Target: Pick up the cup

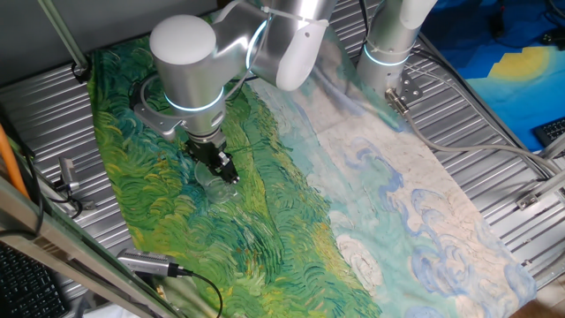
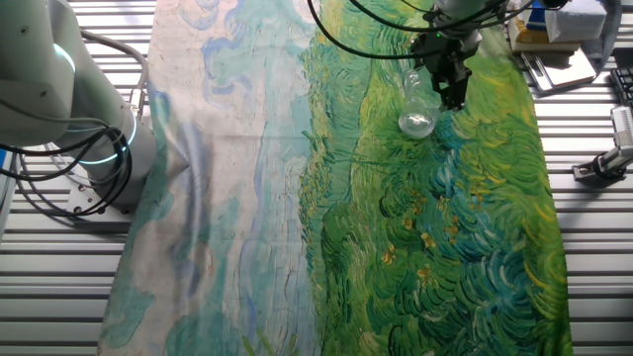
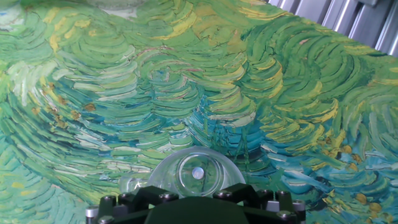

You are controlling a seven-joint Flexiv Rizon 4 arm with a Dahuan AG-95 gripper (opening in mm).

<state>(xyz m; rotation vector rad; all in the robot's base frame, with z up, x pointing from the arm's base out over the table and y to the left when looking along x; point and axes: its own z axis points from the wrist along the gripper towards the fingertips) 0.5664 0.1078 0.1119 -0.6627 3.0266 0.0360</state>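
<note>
We see the gripper (image 1: pixel 222 168) low over the cloth (image 1: pixel 291 203), right at the cup (image 2: pixel 417 111), which sits on the green part of the cloth toward one long edge of the bench (image 1: pixel 494 124). In the hand view the cup (image 3: pixel 194 173) lies just ahead of the gripper body, rim up. The fingers are spread, not pinching the cup.

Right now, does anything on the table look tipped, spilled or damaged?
The cup stands upright on the cloth, not leaning against the gripper. Nothing looks spilled or broken. The painted cloth has a few wrinkles near the arm's base.
</note>
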